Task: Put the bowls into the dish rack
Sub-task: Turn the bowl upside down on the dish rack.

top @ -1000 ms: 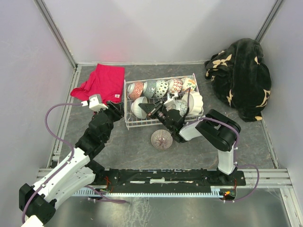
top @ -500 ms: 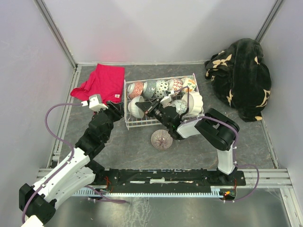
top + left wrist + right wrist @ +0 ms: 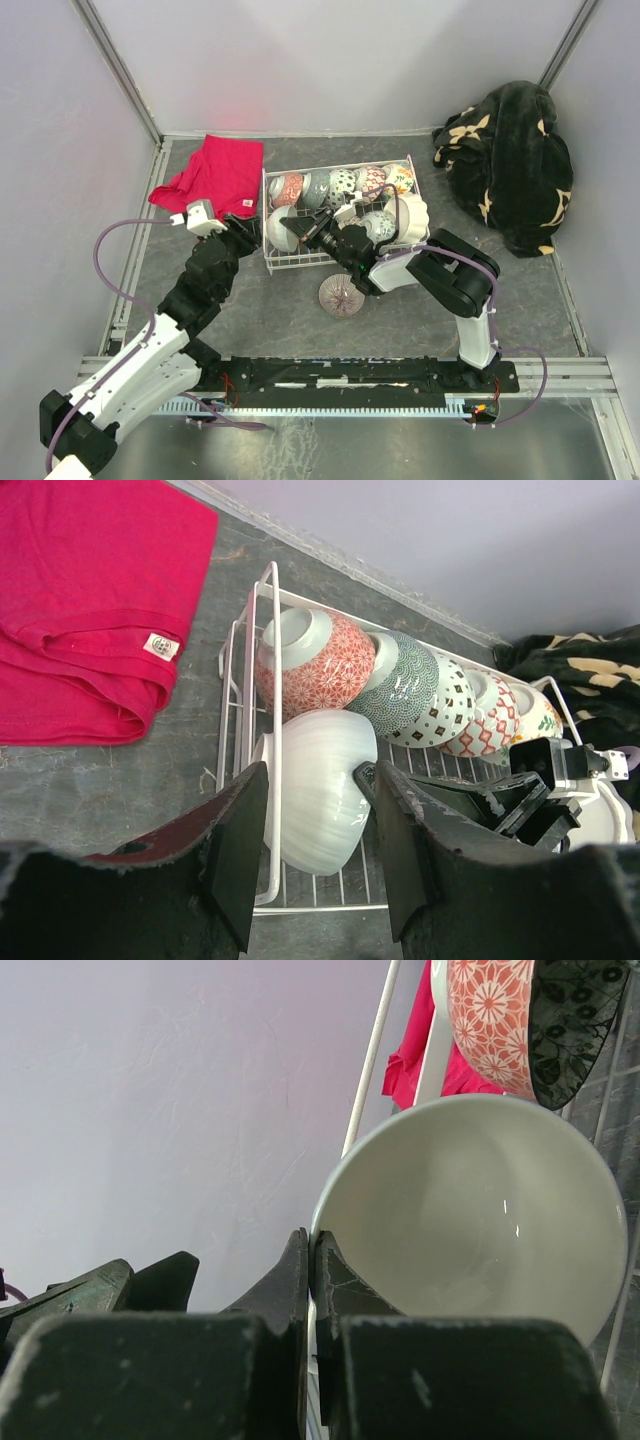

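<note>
Grey table: R claw, pinching rim of white bowl, has slid it left inside rack, toward L claw (jaws apart, empty). One patterned bowl outside; nrly done.

Right gripper now further left along front row of rack, nearer rack's left wall. White bowl, pinched at rim, shifts left with it and stands more on edge. Right forearm follows leftward. Patterned bowl behind forearm more exposed.
</note>
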{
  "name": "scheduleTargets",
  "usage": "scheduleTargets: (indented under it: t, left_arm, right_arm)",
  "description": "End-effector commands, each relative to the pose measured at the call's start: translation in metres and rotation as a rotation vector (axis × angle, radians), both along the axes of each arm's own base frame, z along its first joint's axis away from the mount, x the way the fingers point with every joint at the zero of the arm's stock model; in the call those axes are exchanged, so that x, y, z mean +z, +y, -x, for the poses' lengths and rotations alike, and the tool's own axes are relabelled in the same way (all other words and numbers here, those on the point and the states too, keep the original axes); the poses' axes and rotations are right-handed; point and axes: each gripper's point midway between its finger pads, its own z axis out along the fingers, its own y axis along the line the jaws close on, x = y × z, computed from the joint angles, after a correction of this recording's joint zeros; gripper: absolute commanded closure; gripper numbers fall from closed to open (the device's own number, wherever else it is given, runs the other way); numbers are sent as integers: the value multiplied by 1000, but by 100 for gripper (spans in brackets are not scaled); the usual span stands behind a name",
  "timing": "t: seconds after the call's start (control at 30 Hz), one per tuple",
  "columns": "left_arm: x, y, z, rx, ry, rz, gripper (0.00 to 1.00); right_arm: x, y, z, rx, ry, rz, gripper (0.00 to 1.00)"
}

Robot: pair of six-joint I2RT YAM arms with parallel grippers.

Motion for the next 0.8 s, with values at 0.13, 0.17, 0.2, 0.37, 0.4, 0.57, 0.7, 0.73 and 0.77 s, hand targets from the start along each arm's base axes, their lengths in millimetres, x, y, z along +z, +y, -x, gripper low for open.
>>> scheduleTargets:
  t: [0.13, 0.17, 0.2, 0.37, 0.4, 0.57, 0.7, 0.73, 0.77]
  left_arm:
    - [23, 2, 3, 12, -64, 78, 46]
    - [22, 2, 3, 13, -63, 77, 46]
    - [22, 2, 2, 13, -63, 77, 46]
    - [22, 2, 2, 12, -61, 76, 46]
    - [22, 2, 2, 12, -61, 76, 46]
    - [22, 2, 2, 13, -61, 76, 46]
    - [22, 1, 1, 13, -61, 76, 46]
    - [22, 1, 1, 13, -60, 76, 46]
    - [21, 1, 1, 12, -59, 75, 46]
  right_arm:
    - [14, 4, 2, 17, 0, -99, 98]
    - [13, 4, 3, 20, 3, -100, 98]
    - [12, 3, 4, 22, 4, -105, 98]
    - [-3, -2, 8, 27, 36, -123, 98]
    - [-6, -2, 8, 27, 41, -126, 98]
    - [-21, -8, 10, 19, 69, -134, 98]
    - [-28, -14, 12, 7, 82, -145, 98]
    - [-29, -15, 12, 4, 85, -145, 98]
    - [-31, -17, 13, 0, 88, -145, 98]
